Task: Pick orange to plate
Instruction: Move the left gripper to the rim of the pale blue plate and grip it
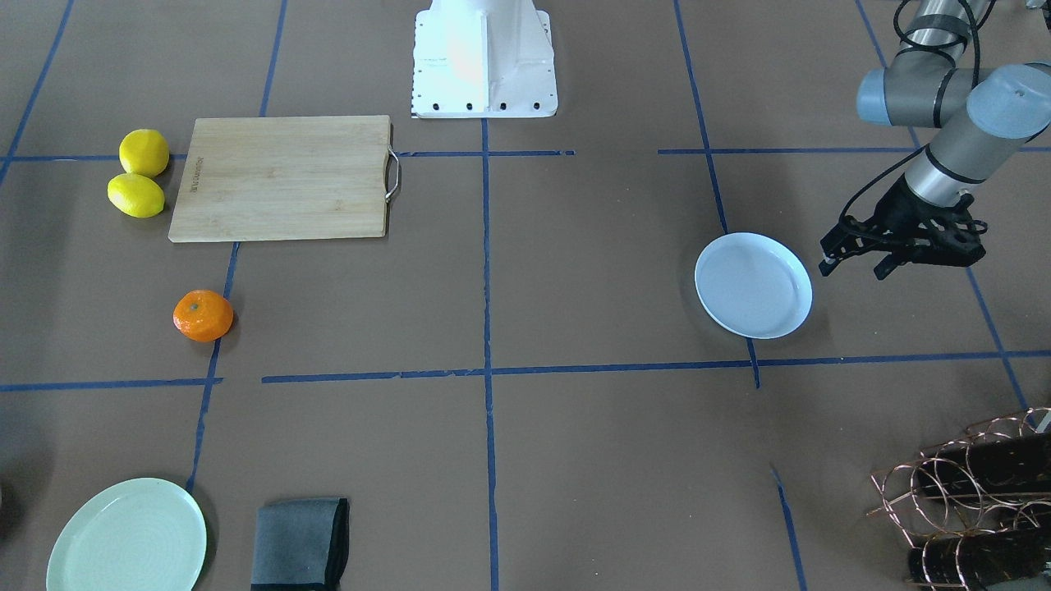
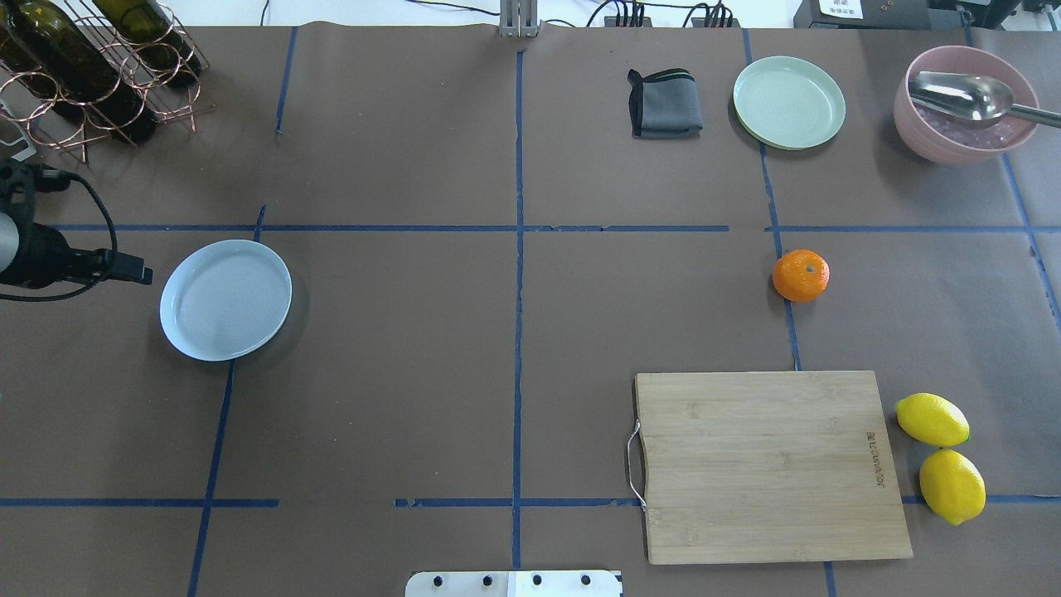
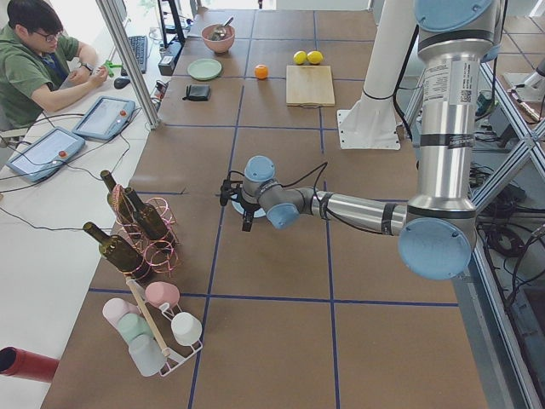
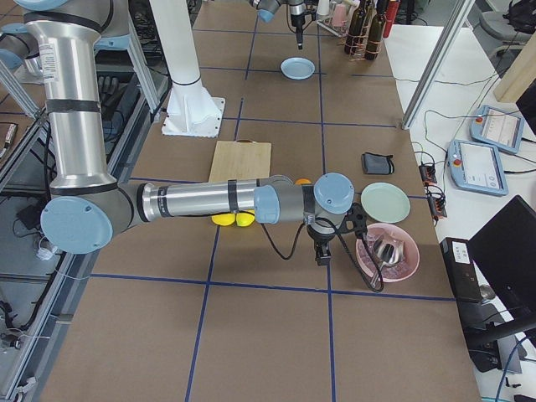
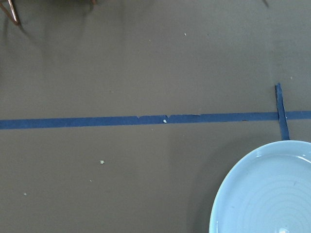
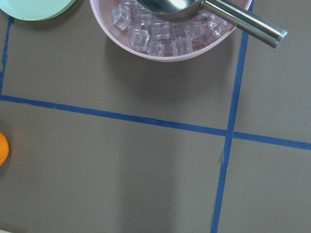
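Note:
The orange [image 2: 801, 275] lies alone on the brown table right of centre, just beyond the cutting board; it also shows in the front view [image 1: 203, 315] and at the left edge of the right wrist view [image 6: 2, 149]. The pale bluish-white plate [image 2: 225, 299] sits empty far to the left. My left gripper [image 1: 854, 269] hovers just beside that plate's outer rim with its fingers apart and nothing between them. My right gripper [image 4: 322, 255] hangs between the orange and the pink bowl, seen only in the right side view, and it is open.
A wooden cutting board [image 2: 767, 464] lies near the robot's base, two lemons [image 2: 932, 419] beside it. At the far edge are a grey cloth [image 2: 665, 104], a pale green plate [image 2: 789, 102] and a pink bowl [image 2: 961, 108] of ice with a spoon. A wine rack [image 2: 91, 66] stands far left.

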